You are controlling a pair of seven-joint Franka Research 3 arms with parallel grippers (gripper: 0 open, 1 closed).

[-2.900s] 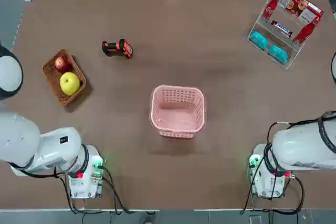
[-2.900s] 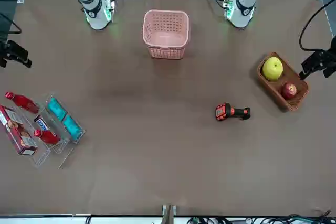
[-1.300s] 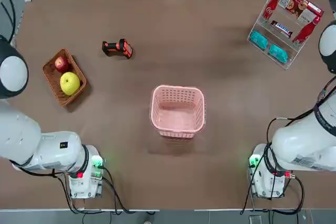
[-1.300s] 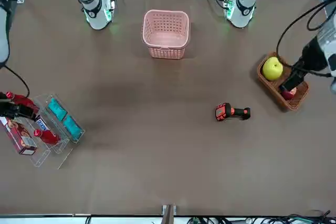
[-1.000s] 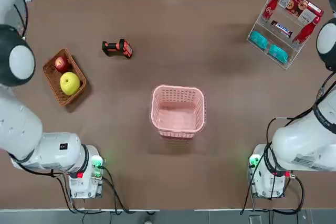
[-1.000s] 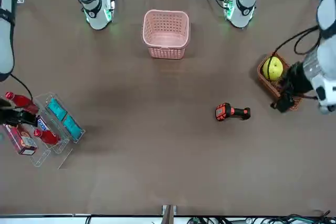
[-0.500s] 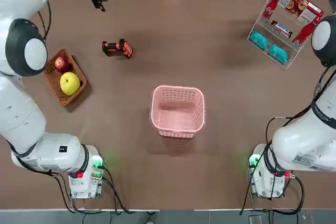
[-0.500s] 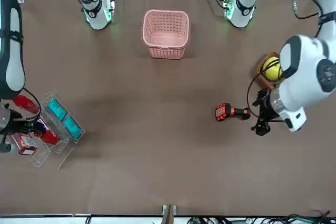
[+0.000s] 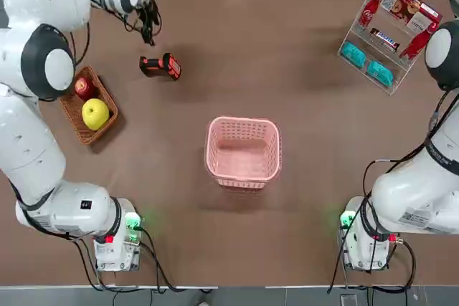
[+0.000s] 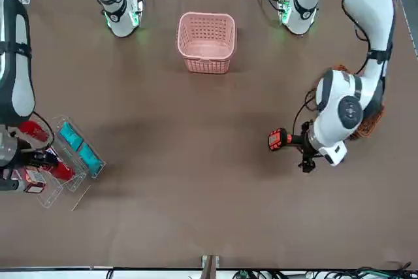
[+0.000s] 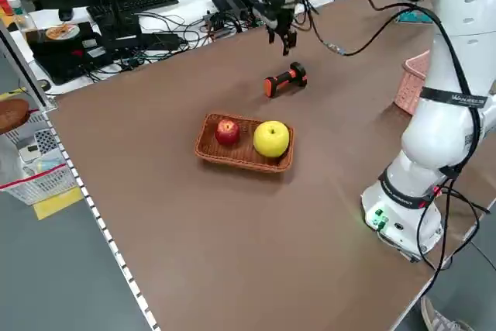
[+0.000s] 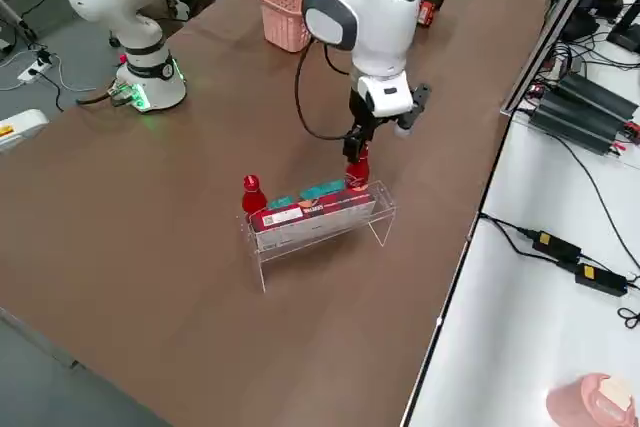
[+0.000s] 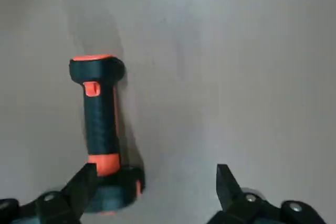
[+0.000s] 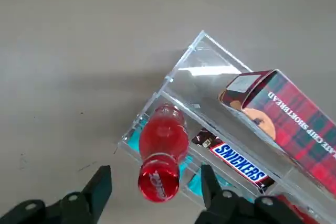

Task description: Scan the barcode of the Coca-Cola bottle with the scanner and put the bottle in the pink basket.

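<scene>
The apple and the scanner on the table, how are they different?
The red round apple sits in a brown basket, but the black-and-orange handheld scanner lies on the bare table. The apple is round, while the scanner has a long handle with a wider part at each end. Both have nothing gripping them.

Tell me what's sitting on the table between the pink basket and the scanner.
Nothing; the stretch between the pink basket and the scanner is bare tabletop, as the top view shows.
</scene>
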